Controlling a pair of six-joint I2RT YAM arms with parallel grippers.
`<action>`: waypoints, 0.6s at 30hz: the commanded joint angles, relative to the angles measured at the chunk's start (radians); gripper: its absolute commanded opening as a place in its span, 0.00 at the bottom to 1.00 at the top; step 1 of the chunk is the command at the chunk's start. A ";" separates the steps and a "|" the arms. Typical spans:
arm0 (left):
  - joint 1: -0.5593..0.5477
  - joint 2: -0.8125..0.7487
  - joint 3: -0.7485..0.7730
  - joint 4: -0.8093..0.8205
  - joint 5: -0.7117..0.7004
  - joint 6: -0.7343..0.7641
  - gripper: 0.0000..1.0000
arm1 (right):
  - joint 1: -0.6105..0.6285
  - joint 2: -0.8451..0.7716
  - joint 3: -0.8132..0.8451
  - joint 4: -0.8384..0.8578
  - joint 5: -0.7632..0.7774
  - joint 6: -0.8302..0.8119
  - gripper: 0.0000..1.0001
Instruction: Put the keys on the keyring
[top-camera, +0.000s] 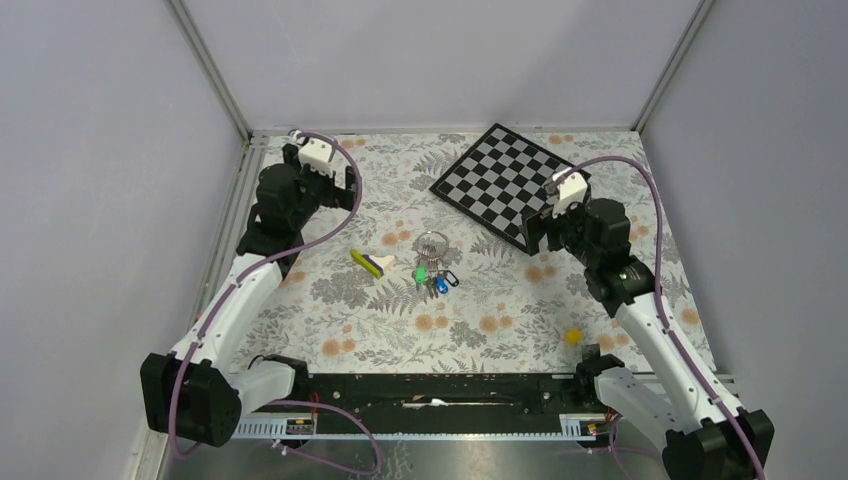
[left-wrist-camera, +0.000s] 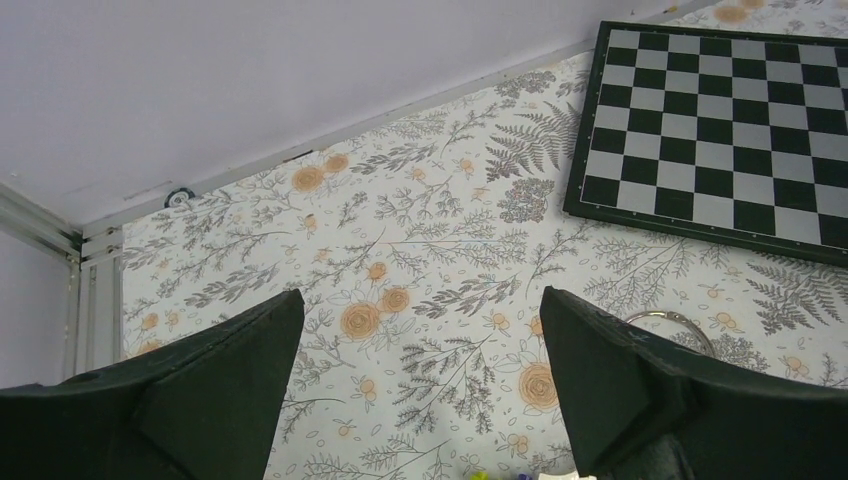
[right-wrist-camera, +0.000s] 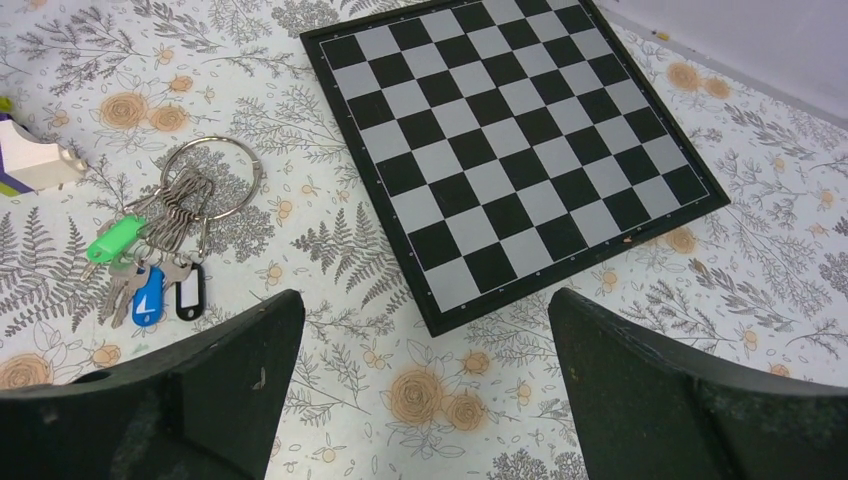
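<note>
The keyring, a thin silver wire ring, lies flat on the flowered table near its middle. The keys fan out from its near edge, with green, blue and black heads. Their metal ends bunch at the ring and look threaded on it. In the top view the keys lie just below the ring. My left gripper is open and empty, raised at the back left. An arc of the ring shows by its right finger. My right gripper is open and empty, raised right of the keys.
A black-and-white chessboard lies at the back right, under and beyond the right gripper. A yellow-white-purple wedge block lies left of the keys. A small yellow cube sits at the front right. Grey walls close in the back and both sides.
</note>
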 joint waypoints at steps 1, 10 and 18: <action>0.006 -0.093 -0.007 0.036 0.020 -0.033 0.99 | -0.010 -0.082 -0.040 0.059 0.000 0.027 1.00; 0.009 -0.154 -0.008 -0.022 0.117 -0.108 0.99 | -0.055 -0.166 -0.037 0.048 0.012 0.097 1.00; 0.010 -0.159 -0.015 -0.043 0.115 -0.136 0.99 | -0.080 -0.156 -0.054 0.056 -0.021 0.112 1.00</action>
